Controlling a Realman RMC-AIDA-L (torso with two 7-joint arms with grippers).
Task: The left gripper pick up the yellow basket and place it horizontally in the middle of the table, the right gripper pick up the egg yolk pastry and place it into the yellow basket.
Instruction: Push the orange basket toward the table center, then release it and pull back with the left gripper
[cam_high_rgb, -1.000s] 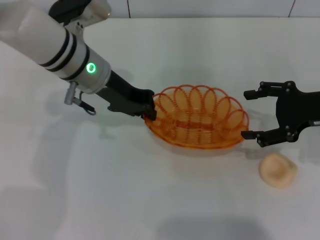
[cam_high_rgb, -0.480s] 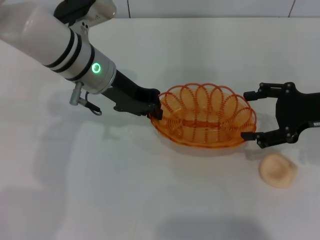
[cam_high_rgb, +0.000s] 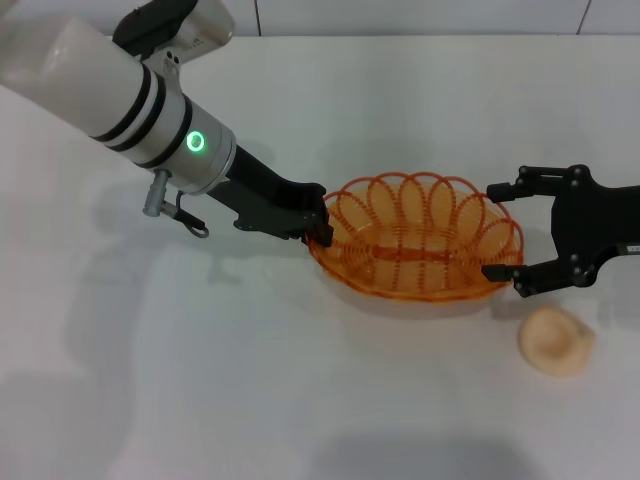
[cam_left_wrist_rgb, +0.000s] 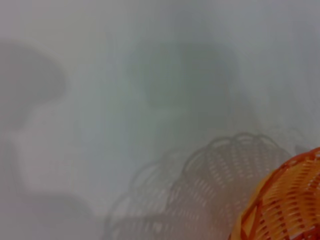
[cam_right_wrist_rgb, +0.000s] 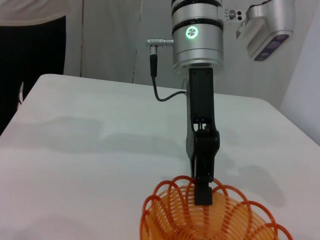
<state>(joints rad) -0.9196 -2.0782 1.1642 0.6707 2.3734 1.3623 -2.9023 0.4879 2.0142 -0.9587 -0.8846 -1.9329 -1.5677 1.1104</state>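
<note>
Left gripper (cam_high_rgb: 318, 228) is pinched on the left end of the basket (cam_high_rgb: 415, 240) rim; the right wrist view shows its fingers closed over a rim loop. Basket sits about mid-table (cam_high_rgb: 300, 400), long axis across, slightly right of centre. From the head view I cannot tell whether it is touching the surface or just above it.

Right gripper (cam_high_rgb: 505, 232) is spread wide, holding nothing, just beside the basket's right end. Pastry (cam_high_rgb: 556, 340) lies on the table nearby, in front of that gripper, apart from the basket.

Handling, judged: basket is woven, so light and springy; a rim grip at one end will probably let the far end sag or swing. Pastry looks soft and crumbly; take it across its sides with gentle closure.
</note>
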